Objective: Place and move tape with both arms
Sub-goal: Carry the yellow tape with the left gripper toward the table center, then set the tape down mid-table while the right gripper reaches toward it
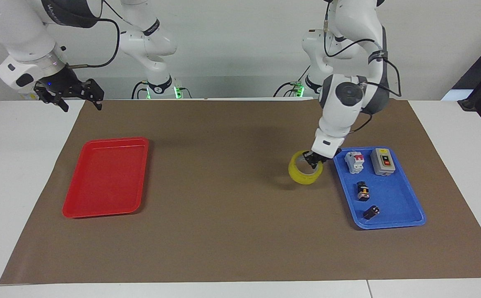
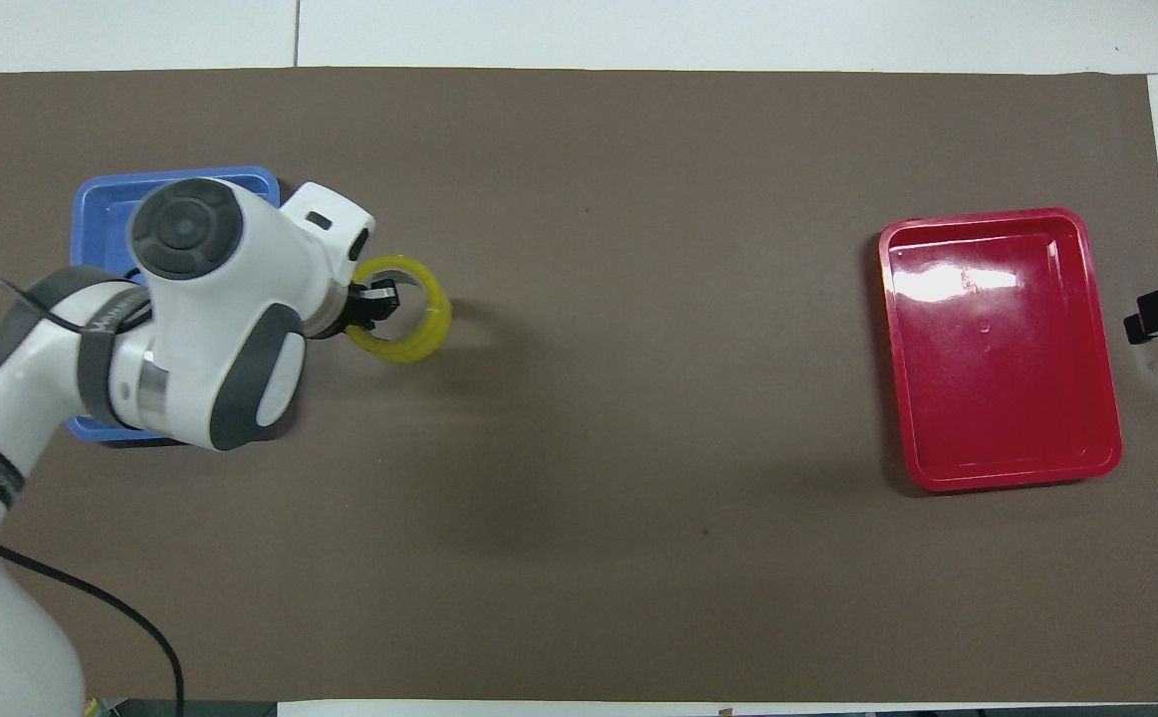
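My left claw (image 1: 315,159) grips the tape (image 1: 304,173) by its rim, just beside the blue tray (image 1: 393,223), toward the red tray (image 1: 106,178). My right claw (image 1: 72,94) waits open near the red tray, well apart from the tape.

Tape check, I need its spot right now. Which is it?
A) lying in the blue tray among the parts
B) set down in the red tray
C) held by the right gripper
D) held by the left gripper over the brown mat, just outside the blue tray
D: the left gripper grips the rim of the tape over the brown mat, beside the blue tray and clear of its rim.
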Robot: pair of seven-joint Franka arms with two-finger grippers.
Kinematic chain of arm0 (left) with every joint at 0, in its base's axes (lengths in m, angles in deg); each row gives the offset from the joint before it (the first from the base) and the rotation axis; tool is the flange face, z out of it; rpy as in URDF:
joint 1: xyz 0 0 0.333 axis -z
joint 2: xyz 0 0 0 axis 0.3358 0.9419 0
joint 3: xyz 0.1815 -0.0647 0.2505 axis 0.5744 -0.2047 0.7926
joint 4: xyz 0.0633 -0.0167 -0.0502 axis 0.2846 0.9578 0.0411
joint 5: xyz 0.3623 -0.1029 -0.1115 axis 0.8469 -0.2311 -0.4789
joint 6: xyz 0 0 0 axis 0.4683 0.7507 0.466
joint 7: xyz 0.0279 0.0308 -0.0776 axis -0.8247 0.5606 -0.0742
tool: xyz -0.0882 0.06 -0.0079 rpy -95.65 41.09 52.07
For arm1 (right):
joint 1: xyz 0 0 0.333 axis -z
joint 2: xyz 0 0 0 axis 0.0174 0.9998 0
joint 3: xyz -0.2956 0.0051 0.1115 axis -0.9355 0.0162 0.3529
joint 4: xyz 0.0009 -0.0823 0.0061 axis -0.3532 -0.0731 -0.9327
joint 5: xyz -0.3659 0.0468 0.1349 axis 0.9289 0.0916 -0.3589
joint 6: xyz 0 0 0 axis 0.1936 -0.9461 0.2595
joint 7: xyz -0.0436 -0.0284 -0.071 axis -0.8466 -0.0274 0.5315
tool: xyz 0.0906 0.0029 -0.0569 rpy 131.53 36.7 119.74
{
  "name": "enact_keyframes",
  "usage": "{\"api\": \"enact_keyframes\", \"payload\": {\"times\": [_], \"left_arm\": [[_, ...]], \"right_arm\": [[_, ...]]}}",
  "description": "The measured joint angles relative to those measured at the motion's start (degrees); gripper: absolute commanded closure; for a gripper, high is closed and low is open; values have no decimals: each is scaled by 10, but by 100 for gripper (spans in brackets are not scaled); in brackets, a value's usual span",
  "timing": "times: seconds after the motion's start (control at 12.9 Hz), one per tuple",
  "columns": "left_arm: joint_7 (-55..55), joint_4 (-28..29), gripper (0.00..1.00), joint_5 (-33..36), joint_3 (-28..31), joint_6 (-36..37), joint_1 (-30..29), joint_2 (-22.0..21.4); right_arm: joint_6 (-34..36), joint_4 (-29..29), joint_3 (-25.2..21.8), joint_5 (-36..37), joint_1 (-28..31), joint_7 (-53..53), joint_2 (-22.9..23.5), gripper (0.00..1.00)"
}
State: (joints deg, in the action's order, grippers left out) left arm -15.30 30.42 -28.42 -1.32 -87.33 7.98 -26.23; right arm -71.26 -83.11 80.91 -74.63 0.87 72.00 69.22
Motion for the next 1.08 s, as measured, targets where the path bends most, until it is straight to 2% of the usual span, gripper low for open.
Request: {"api": "enact_keyframes", "payload": {"times": [0.15,0.39,0.54,0.7,0.77,0.93,1.0,1.08], "left_arm": [[-62,-1,100,3,0,-29,46,19],[-158,-18,100,46,0,-61,107,68],[-176,-26,100,51,0,-93,125,93],[-176,-27,100,51,0,-101,138,98],[-176,-26,91,51,-1,-102,144,98],[-176,-26,28,51,-1,-102,152,98],[-176,-26,5,52,-1,-102,152,98],[-176,-26,0,52,0,-102,152,98]], "right_arm": [[0,0,0,0,0,0,0,0],[0,0,0,0,0,0,0,0],[0,0,0,0,0,0,0,0],[0,0,0,0,0,0,0,0],[0,0,0,0,0,0,0,0],[0,0,0,0,0,0,0,0],[0,0,0,0,0,0,0,0],[0,0,0,0,0,0,0,0]]}}
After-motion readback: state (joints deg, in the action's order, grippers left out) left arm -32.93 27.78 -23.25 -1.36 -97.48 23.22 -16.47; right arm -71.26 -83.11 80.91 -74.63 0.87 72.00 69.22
